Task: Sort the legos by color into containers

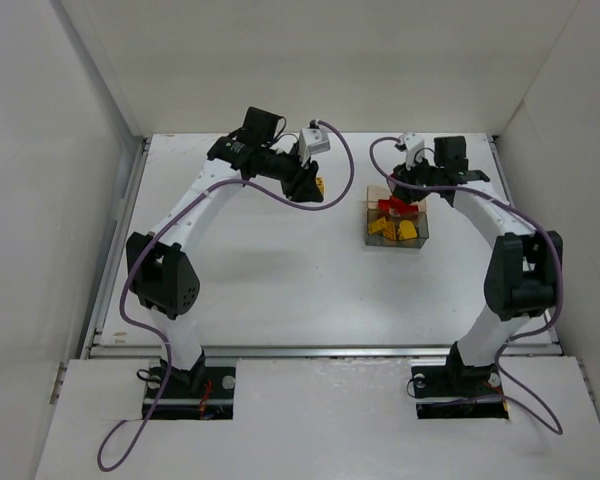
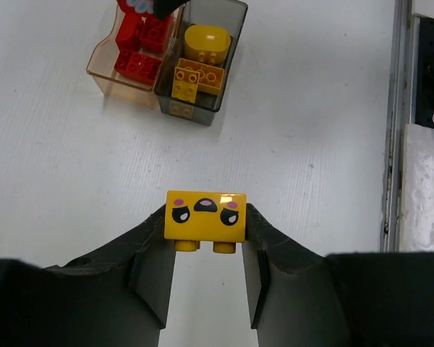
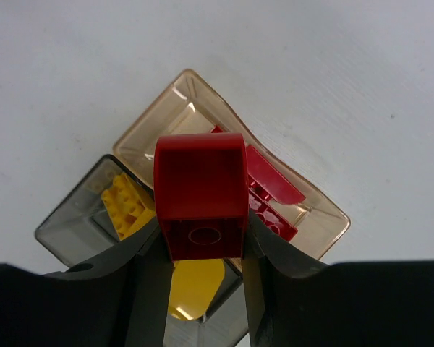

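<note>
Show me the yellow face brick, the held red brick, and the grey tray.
yellow face brick [image 2: 206, 215], left wrist view, printed front.
red brick [image 3: 201, 189], right wrist view, curved top.
grey tray [image 3: 78, 215], right wrist view, bare wall.

A yellow plastic brick with a printed face [image 2: 206, 215] is pinched between the left fingers [image 2: 148, 253]. A red plastic brick with a rounded top [image 3: 201, 195], clamped between the right fingers [image 3: 271, 253], hangs over the tan translucent plastic tray [image 3: 159, 121], which holds red bricks [image 2: 139, 50]. The adjoining smoky grey plastic tray [image 3: 71, 223] holds yellow bricks [image 2: 199, 66].
</note>
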`<state>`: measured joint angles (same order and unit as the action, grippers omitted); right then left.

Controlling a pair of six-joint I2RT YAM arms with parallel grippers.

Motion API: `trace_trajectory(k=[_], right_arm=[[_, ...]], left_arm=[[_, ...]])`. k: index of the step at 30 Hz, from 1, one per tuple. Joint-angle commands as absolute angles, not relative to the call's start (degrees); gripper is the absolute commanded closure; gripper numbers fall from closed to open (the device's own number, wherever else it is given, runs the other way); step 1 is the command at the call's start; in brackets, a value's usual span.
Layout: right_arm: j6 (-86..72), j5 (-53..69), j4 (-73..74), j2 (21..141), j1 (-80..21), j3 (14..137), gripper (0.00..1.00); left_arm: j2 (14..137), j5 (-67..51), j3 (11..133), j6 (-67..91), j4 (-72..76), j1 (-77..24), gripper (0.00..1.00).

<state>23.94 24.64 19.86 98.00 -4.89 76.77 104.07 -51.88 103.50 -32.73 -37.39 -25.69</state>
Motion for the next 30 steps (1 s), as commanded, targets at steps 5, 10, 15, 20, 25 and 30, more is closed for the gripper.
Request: trace_trajectory(k=[5, 10, 15, 20, 25, 30], right_arm=[[32.43, 18.64, 22.15, 100.71, -7.29, 80.77, 0.7], [32.43, 15.83, 23.82, 103.1, -8.69, 82.27, 0.35], [33.49, 13.97, 23.29, 101.43, -9.93, 80.33, 0.15], [28.93, 14.76, 19.79, 96.87, -9.93, 79.2, 0.08], [21.36, 19.32, 9.07, 85.45, -9.32, 74.11, 0.03], [21.88, 33.01, 9.67, 78.84, -11.42, 75.4, 0.05]], left_arm=[[100.72, -52.29, 105.02, -32.08, -36.3, -25.84, 1.0], [100.72, -51.77, 105.55, -31.55, -35.77, -25.84, 1.0], [100.72, -51.77, 105.56, -31.55, -35.77, -25.84, 1.0], [100.72, -51.77, 105.56, -31.55, -35.77, -25.84, 1.0], [100.72, -52.29, 106.87, -31.55, -35.25, -25.84, 1.0], [101.25, -53.61, 108.81, -32.95, -35.24, -25.84, 1.0]])
